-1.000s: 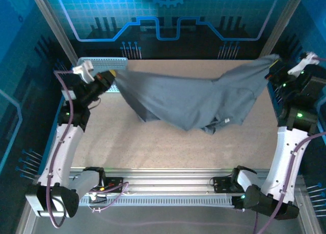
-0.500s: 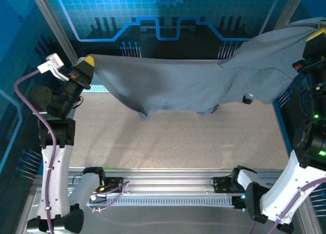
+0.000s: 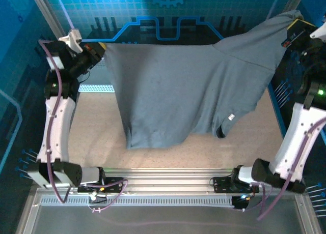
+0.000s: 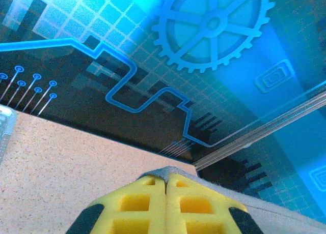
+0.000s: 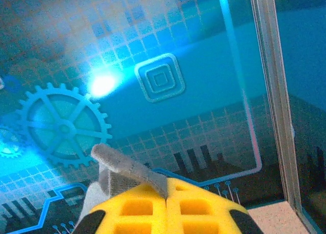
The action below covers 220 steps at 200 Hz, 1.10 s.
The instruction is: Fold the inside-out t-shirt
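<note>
Stretched in the air as a grey sheet: the inside-out t-shirt (image 3: 178, 86), above the table (image 3: 168, 155), spanning 10 o'clock to 2 o'clock. Pinched at the 10 o'clock corner by the left tool (image 3: 101, 46), fingers together on cloth. Clamped likewise at 2 o'clock by the right tool (image 3: 294, 26). Drooping toward 6 o'clock at the hem.

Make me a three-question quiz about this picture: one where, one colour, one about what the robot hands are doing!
1. Where is the t-shirt?
A crumpled in a heap
B hanging spread between the left hand and right hand
C rolled into a ball
2. Its colour?
A red
B white
C dark grey
3. Both hands are
A shut on the t-shirt
B wide open
C empty
Answers: B, each hand holds an end up; C, the cloth looks plain grey; A, both pinch cloth.
</note>
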Tool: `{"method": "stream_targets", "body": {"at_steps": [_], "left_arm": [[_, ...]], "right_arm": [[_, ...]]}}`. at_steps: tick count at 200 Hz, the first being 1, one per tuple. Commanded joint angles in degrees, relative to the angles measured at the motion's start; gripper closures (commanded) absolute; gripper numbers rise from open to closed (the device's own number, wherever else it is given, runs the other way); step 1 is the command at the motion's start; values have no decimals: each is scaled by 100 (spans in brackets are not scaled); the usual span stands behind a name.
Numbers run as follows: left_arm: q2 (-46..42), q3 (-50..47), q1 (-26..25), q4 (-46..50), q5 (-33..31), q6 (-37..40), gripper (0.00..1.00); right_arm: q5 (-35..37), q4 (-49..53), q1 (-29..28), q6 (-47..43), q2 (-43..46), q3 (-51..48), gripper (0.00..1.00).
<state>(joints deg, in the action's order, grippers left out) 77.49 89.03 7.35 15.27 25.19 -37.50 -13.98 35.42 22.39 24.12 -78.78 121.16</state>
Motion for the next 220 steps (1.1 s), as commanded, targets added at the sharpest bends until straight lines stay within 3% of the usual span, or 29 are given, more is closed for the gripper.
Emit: {"method": "stream_targets", "body": {"at_steps": [1, 76, 173, 220], "left_arm": [[367, 632, 69, 409, 215, 122, 100], [1022, 2518, 163, 513, 312, 22, 100], [-1254, 1389, 172, -355, -225, 451, 100], [-1309, 1451, 166, -89, -269, 622, 100]], "right_arm": [[72, -75, -50, -125, -270, 780, 100], [-278, 131, 8, -270, -1013, 2724, 100], [607, -484, 135, -900, 723, 2044, 100], [544, -465, 134, -894, 569, 2583, 100]]}}
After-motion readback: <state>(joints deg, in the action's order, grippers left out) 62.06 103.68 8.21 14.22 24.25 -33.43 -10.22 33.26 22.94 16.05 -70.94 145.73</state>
